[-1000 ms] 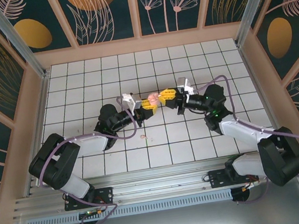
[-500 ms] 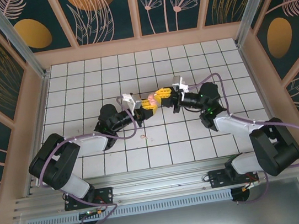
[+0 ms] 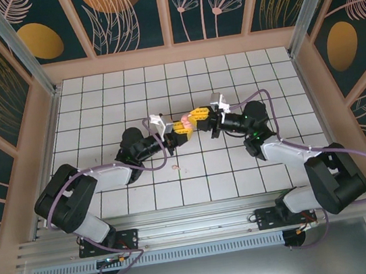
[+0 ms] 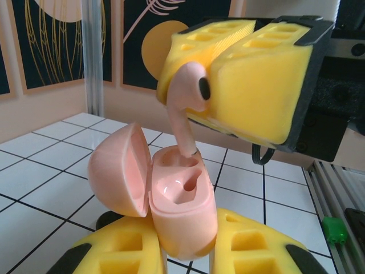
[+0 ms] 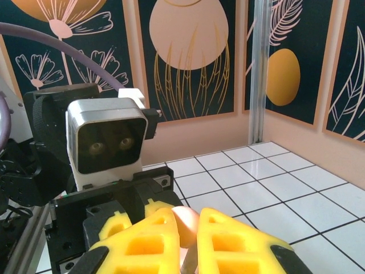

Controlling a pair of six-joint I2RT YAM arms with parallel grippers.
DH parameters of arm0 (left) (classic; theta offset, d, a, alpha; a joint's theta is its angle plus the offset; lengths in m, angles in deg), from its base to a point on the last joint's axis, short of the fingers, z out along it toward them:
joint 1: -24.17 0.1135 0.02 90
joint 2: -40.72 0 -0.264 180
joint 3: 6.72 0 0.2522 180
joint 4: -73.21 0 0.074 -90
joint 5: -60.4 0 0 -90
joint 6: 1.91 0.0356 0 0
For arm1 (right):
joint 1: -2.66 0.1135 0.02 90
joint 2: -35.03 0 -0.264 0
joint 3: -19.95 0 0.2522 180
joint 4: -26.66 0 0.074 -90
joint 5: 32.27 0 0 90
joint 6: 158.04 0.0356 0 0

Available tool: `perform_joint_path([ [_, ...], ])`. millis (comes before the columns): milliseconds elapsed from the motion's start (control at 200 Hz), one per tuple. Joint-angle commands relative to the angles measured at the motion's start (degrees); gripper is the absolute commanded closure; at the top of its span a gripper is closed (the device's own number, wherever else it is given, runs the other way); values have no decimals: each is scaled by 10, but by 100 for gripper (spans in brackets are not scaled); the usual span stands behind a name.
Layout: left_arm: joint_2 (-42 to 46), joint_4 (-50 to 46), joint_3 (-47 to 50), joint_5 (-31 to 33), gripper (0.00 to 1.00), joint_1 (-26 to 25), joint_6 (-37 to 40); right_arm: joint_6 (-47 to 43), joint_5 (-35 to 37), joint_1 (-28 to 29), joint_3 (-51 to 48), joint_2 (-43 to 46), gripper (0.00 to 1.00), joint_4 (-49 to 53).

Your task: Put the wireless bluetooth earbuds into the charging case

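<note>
Nearest you, your left gripper (image 4: 183, 242) is clamped with its yellow foam pads on the open pale pink clamshell charging case (image 4: 181, 208). Directly above, the pale pink stemmed earbud (image 4: 185, 105) hangs stem-down and nearly upright, its tip at the case's far socket, pinched in your closed right gripper (image 4: 212, 60).

left claw (image 4: 185, 228) cut off below

Robot test cell, lab-type rig. White grid-tiled table (image 3: 98, 115) as work floor. Around table: peach-framed wall panels (image 3: 125, 15) printed with leaves, flowers, gold discs on dark teal, a staged backdrop. At table's far corners: aluminium posts (image 3: 16, 44). Along table's near edge: slotted aluminium rail (image 3: 196, 229) carrying two robot arm bases (image 3: 109, 243); purple cables (image 5: 34, 27) running along arms above table
</note>
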Motion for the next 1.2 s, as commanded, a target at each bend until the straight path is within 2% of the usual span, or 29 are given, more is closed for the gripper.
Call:
perform_joint_path([
  [0,18,20,-14,-7,95,-3,4,-11,8,4,1,1,89,-6],
  [380,27,12,-16,0,95,-3,12,-22,4,4,-11,20,89,41],
  [731,29,10,-17,-1,95,-3,16,-37,-31,4,2,23,87,100],
  [1196,37,-20,-17,8,95,-3,38,-16,11,-2,17,71,56,105],
])
